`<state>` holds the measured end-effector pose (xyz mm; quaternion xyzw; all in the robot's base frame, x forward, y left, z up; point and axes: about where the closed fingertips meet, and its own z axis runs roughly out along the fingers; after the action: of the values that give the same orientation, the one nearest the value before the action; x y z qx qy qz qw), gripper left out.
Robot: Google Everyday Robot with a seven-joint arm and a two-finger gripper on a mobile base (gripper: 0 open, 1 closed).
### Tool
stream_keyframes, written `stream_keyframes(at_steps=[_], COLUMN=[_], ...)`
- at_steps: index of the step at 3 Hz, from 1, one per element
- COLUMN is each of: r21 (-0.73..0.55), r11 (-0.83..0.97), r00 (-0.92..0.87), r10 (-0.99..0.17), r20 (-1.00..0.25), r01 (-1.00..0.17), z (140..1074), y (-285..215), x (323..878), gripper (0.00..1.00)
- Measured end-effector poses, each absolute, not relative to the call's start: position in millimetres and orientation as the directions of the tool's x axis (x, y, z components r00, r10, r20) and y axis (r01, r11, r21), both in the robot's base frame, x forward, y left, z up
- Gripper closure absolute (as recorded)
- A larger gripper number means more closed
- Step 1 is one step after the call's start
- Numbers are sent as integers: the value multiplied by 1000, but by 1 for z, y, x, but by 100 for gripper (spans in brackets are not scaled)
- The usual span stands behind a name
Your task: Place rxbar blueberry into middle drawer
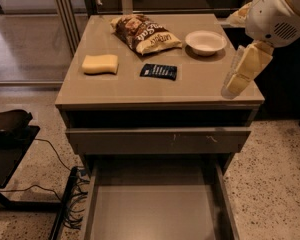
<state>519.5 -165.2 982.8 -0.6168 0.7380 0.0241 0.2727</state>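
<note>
The rxbar blueberry (158, 71) is a small dark navy wrapper with white print, lying flat near the middle of the cabinet top. The middle drawer (96, 194) is pulled wide open at the bottom of the view, and its flat grey-beige floor is bare. My gripper (238, 75), cream-coloured, hangs from the white arm (277, 9) over the right edge of the cabinet top. It is well to the right of the bar, holds nothing that I can see, and touches neither the bar nor the drawer.
On the cabinet top (205, 86) lie a brown-and-cream chip bag (144, 33), a white bowl (205, 42) and a yellow sponge (100, 64). A closed drawer with a scuffed front (157, 140) sits above the open one. Black equipment and cables (10, 144) stand on the floor at left.
</note>
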Motion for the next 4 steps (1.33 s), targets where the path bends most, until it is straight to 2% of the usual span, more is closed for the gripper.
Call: stream_keyframes(at_steps=[2,4], r21=[-296,-268], r11=[222,241], r00=[-72,-58], r10=[-893,-834], r20=[-444,-549], r01=[-929,-933], z=[967,937], y=[-153,-141], x=[550,602], gripper=[0,0])
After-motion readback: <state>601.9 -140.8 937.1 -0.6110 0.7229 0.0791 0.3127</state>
